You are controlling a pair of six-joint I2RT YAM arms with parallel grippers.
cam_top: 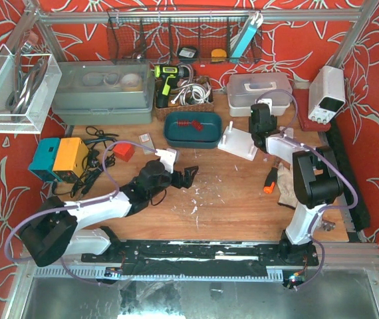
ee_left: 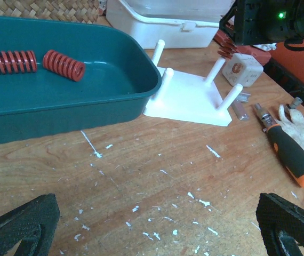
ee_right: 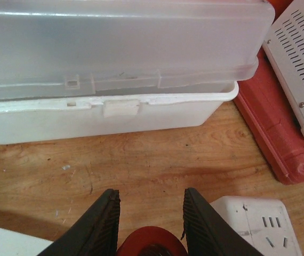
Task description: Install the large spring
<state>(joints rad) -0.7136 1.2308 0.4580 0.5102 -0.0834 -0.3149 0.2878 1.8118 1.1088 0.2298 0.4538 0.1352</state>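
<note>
Right gripper pinches what looks like the large spring: stiff, light, rolls easily; you grip it mid-coil. Left gripper stands wide, empty.

A workshop; the scuffed desk carries a screwdriver, a power tool and a power supply. A wire rack holds tools.

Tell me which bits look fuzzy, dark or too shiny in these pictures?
Left wrist: a white shine streaks the teal tray, and the left gripper fingers sit dark in the corners. Right wrist: the box lid glows washed-out, and the red spring in the right gripper is blurred. Top external: a bit soft all over.
</note>
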